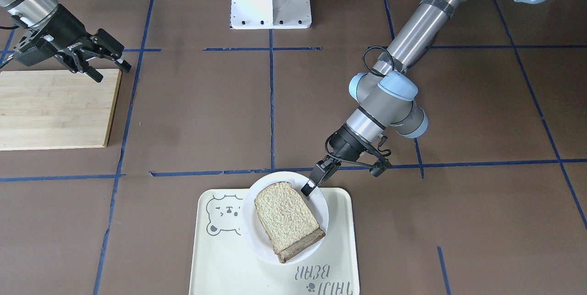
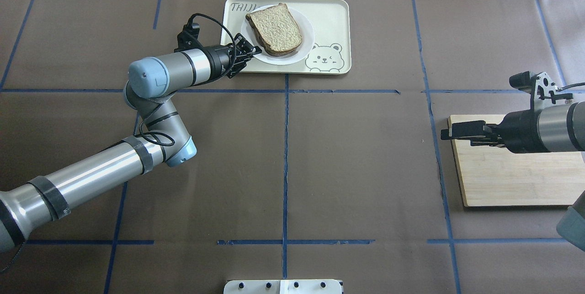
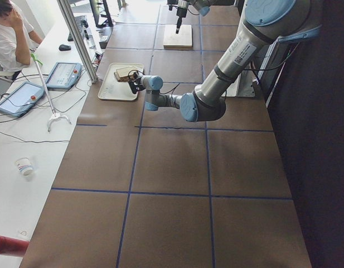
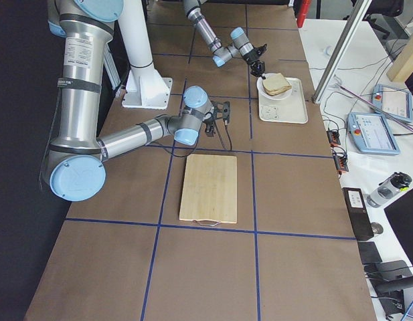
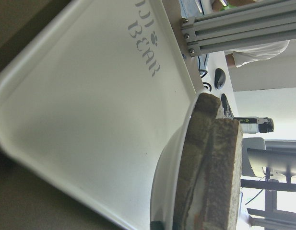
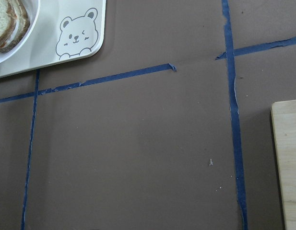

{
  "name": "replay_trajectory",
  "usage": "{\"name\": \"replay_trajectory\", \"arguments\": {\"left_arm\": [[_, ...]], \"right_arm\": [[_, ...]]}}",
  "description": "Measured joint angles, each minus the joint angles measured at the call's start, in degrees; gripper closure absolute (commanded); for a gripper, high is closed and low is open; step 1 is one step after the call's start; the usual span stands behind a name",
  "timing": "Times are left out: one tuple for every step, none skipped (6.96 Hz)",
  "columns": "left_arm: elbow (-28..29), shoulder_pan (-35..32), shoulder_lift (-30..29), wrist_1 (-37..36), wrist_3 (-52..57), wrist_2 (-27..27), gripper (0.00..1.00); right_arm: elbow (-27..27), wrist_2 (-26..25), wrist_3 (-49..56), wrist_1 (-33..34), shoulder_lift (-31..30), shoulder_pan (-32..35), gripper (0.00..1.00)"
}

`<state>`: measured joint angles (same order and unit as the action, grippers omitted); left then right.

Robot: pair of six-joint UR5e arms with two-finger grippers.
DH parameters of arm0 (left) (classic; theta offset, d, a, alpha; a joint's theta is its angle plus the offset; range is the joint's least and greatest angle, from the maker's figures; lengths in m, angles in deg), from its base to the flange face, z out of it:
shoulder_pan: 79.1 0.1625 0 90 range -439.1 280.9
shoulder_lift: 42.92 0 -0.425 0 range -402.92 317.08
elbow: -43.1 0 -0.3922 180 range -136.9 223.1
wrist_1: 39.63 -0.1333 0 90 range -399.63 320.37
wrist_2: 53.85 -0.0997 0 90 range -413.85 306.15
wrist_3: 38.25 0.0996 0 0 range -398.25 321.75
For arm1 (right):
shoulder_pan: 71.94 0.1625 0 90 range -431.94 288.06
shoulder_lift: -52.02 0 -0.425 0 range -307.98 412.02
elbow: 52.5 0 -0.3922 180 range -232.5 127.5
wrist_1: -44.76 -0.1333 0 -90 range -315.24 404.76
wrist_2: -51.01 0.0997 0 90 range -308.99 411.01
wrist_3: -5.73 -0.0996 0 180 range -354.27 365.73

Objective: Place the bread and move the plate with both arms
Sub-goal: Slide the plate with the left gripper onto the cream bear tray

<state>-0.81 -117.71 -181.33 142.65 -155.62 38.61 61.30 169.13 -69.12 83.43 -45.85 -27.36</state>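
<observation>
White plate (image 1: 249, 224) held up over tray (image 1: 220, 258) | bread (image 1: 286, 219) flat on plate | my left gripper (image 1: 308, 188) pinched narrow on plate rim | my right gripper (image 1: 109, 69) spread wide, empty, well apart from tray, over board (image 1: 50, 109)

We couldn't tell if the left claw (image 1: 307, 188) really pinched the plate (image 1: 321, 208), and the tray (image 1: 206, 263) got cut off below.
</observation>
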Motion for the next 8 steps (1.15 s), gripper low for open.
{"name": "replay_trajectory", "arguments": {"left_arm": [[2.85, -0.17, -1.68, 0.0, -0.72, 0.0, 0.94], [5.15, -0.19, -2.92, 0.0, -0.98, 0.0, 0.94], [7.02, -0.13, -3.99, 0.0, -1.07, 0.0, 0.91], [8.06, -0.04, -4.62, 0.0, -1.09, 0.03, 0.81], [8.49, 0.12, -4.74, 0.01, -1.08, 0.13, 0.7], [8.54, 0.26, -4.54, 0.02, -1.02, 0.61, 0.67], [7.77, 0.27, -3.61, 0.08, -0.92, 1.28, 0.63], [5.59, 0.29, -1.42, 0.14, -0.78, 1.67, 0.62]], "right_arm": [[-0.06, 0.0, 0.0, 0.0, -0.02, 0.01, 0.0], [-0.11, 0.0, 0.03, 0.0, -0.03, 0.02, 0.0], [-0.13, 0.0, 0.05, 0.0, -0.03, 0.03, 0.0], [-0.13, 0.0, 0.06, 0.0, -0.04, 0.05, 0.0], [-0.09, 0.07, 0.06, 0.0, -0.04, 0.21, 0.0], [-0.07, 0.53, 0.06, 0.0, -0.02, 0.61, 0.0], [-0.06, 1.55, 0.06, 0.0, 0.02, 1.37, 0.0], [-0.06, 2.57, 0.06, 0.0, 0.04, 2.1, 0.0]]}}
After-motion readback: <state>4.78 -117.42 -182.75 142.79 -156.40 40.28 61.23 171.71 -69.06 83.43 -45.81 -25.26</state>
